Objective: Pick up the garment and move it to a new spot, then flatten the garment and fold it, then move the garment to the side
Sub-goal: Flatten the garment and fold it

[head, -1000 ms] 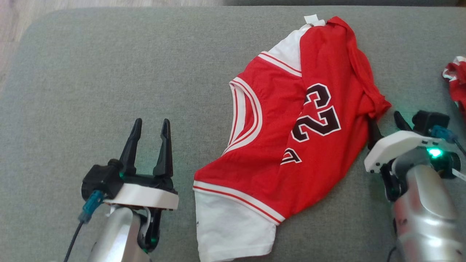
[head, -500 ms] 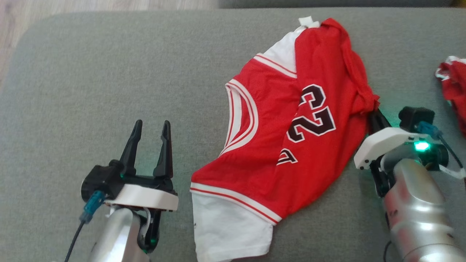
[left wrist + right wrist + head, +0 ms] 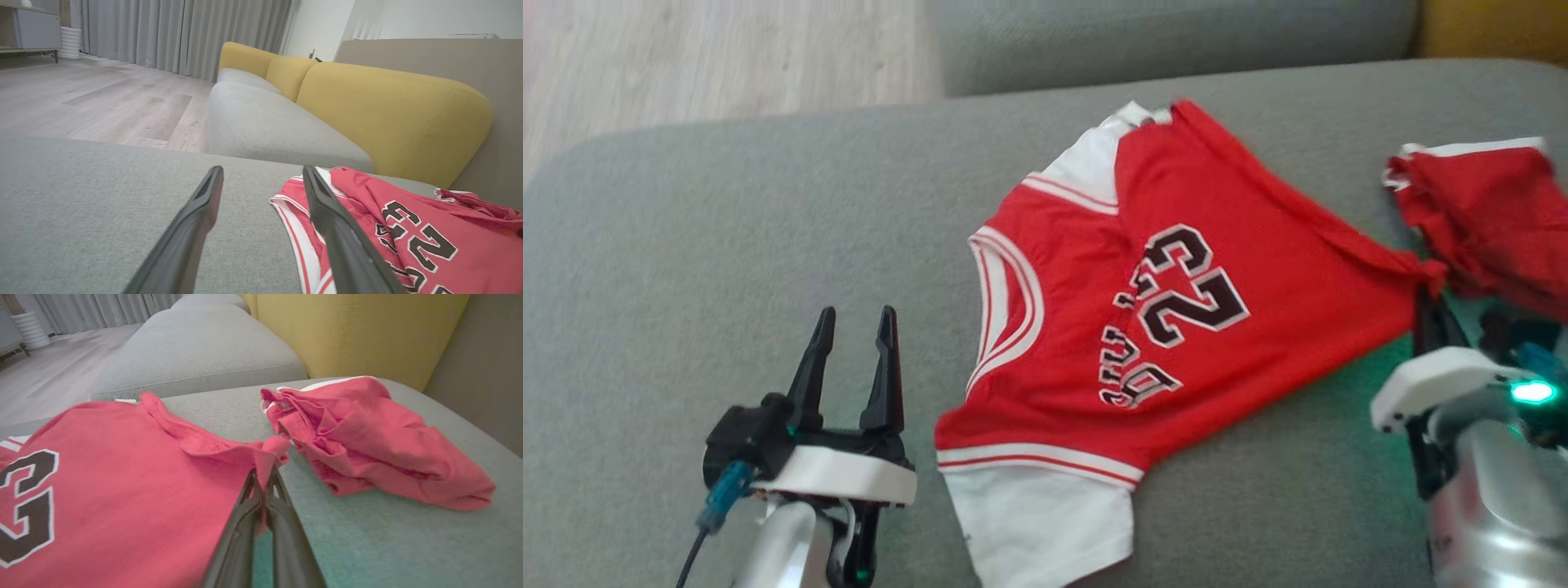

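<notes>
Two pincers from the head: left pincer [image 3: 856, 318] spread wide, empty, over the cushion's [image 3: 686, 245] left half; jersey [image 3: 1176, 327] mid-cushion, reaching toward the far edge. Left wrist: bare fingers [image 3: 188, 228] beside it. Right wrist — plainer than from above — right pincer [image 3: 262, 477] clamped on a thin corner, near a second red garment [image 3: 367, 428]; pulling could slip it or snag that.

Home living room: grey sofa seat [image 3: 265, 122] with yellow back cushions [image 3: 388, 110] ahead of the left claw [image 3: 262, 169], wood-plank floor [image 3: 102, 102] and long grey curtains [image 3: 184, 32] beyond it to its left.
</notes>
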